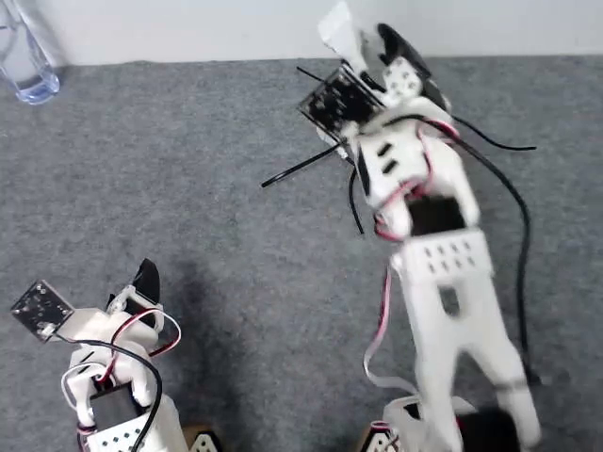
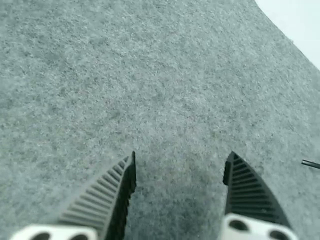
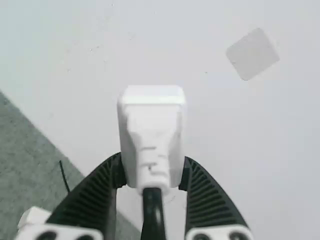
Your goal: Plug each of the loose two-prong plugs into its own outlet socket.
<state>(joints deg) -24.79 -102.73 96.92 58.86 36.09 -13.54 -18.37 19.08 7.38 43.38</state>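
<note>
Spreading under both arms, the grey felt counter (image 1: pixel 236 235) runs back to a plain white wall (image 1: pixel 188 28) along its far edge. The right arm (image 1: pixel 443 273), white with red and black wiring along it, stretches from the near edge across to that far edge, so its wrist sits over the line where felt meets wall. The left arm (image 1: pixel 113 377) is folded low at the near corner on its own side, well apart from the other.

The right tool (image 3: pixel 152 160) is closed narrowly on a white plug (image 3: pixel 151 130), with one ribbed black finger pressed to each flank of the plug body. The plug is held off the counter, its blunt front end turned toward the white wall; its prongs cannot be made out. A black cable (image 3: pixel 152 210) leaves the rear of the plug between the two fingers. In the high view a black cable (image 1: pixel 513 207) loops down beside the right arm.

The left tool (image 2: pixel 182 155) hangs over bare felt with its fingers spread wide and nothing between them.

A clear container (image 1: pixel 24 56) stands at the far corner on the left arm's side. A thin black wire (image 1: pixel 301 168) lies on the felt just beside the right arm's wrist. A faint pale square (image 3: pixel 252 52) shows on the wall ahead of the plug.
</note>
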